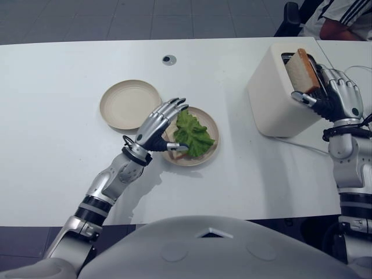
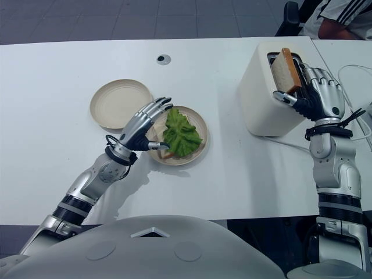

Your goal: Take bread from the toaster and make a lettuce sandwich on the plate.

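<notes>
While our right hand [image 1: 340,96] closes on the bread slice [image 1: 299,70] in the toaster [image 1: 267,99] at right, our left hand [image 1: 158,125] hovers spread, holding nothing, beside lettuce [image 1: 195,136] on the plate [image 1: 192,163].

Lab-like room, white table [image 1: 52,151], grey floor tiles [image 1: 116,17]

Table [image 1: 58,145] bearing toaster [image 1: 270,96], plate [image 1: 193,163], second plate [image 1: 129,104]

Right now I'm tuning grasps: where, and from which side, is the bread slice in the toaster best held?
Probably pinch the bread slice across its flat faces, on the exposed upper half, from above right; it stands tilted out of the toaster.
</notes>
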Robot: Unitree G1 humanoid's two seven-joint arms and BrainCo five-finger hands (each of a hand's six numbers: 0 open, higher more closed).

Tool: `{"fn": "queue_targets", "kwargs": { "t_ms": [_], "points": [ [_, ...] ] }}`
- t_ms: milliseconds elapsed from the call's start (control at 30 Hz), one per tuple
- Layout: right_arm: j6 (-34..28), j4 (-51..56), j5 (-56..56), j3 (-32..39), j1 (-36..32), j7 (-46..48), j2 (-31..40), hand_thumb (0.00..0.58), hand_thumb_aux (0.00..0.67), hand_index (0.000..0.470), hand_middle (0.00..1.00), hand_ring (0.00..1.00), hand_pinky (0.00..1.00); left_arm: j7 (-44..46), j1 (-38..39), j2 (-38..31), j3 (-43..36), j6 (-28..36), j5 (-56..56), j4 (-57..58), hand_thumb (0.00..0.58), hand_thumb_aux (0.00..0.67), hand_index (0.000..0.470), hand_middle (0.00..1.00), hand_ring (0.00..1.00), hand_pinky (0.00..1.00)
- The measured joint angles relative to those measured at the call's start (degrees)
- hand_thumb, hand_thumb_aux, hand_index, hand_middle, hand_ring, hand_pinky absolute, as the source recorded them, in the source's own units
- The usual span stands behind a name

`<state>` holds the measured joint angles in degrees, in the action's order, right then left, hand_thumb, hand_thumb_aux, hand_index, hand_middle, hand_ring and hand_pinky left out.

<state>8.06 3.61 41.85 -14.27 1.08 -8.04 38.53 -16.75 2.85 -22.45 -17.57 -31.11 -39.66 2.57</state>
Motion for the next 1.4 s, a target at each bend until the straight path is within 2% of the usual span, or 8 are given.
{"fn": "queue_targets", "kwargs": {
  "t_ms": [367, 633, 1067, 1200, 1233, 1267, 1300, 1400],
  "points": [
    [15.1, -17.1, -12.6, -2.6, -5.8, -14.3, -5.4, 0.580, 0.670, 0.470, 1.00, 1.00, 1.00, -1.1, 1.3, 0.7, 4.6, -1.7, 2.7, -0.5, 0.000, 0.000, 0.000, 0.00, 0.00, 0.00],
    [10.4, -11.4, -54.6, 17.7, -10.8, 19.6, -13.5, 0.580, 0.670, 0.470, 1.00, 1.00, 1.00, -12.1, 2.4, 2.5, 14.9, -7.1, 5.0, -4.0, 0.000, 0.000, 0.000, 0.00, 0.00, 0.00],
    [9.9, 23.4, -43.5, 30.1, -18.3, 39.4, -20.2, 0.580, 0.670, 0.470, 1.00, 1.00, 1.00, -1.1, 0.3, -1.9, 3.0, -16.0, -7.9, -1.0, 0.000, 0.000, 0.000, 0.00, 0.00, 0.00],
    [12.5, 24.8, -39.4, 29.7, -18.9, 37.1, -20.1, 0.580, 0.670, 0.470, 1.00, 1.00, 1.00, 5.0, -2.5, -2.9, -5.7, -15.9, -12.0, 9.4, 0.360, 0.257, 0.181, 0.00, 0.00, 0.00],
    [12.5, 24.9, -39.3, 29.5, -18.9, 37.0, -20.2, 0.489, 0.405, 0.284, 1.00, 1.00, 1.00, 5.1, -3.5, -3.1, -6.6, -15.9, -12.0, 10.9, 0.374, 0.271, 0.190, 0.00, 0.00, 0.00],
    [12.4, 24.9, -39.0, 29.4, -18.9, 36.6, -20.2, 0.000, 0.000, 0.000, 0.57, 0.57, 0.57, 5.0, -4.6, -3.1, -7.3, -16.0, -11.8, 12.8, 0.319, 0.221, 0.155, 0.00, 0.00, 0.00],
    [12.2, 25.0, -38.3, 29.3, -18.9, 35.8, -20.5, 0.000, 0.000, 0.000, 0.00, 0.00, 0.00, 4.4, -6.0, -3.0, -7.9, -16.1, -11.4, 14.9, 0.322, 0.223, 0.157, 0.00, 0.00, 0.00],
    [12.3, 24.9, -36.4, 28.3, -18.6, 32.4, -21.0, 0.000, 0.000, 0.000, 0.00, 0.00, 0.00, 2.4, -9.5, -2.8, -9.6, -16.1, -11.4, 19.3, 0.310, 0.213, 0.149, 0.00, 0.00, 0.00]
  ]
}}
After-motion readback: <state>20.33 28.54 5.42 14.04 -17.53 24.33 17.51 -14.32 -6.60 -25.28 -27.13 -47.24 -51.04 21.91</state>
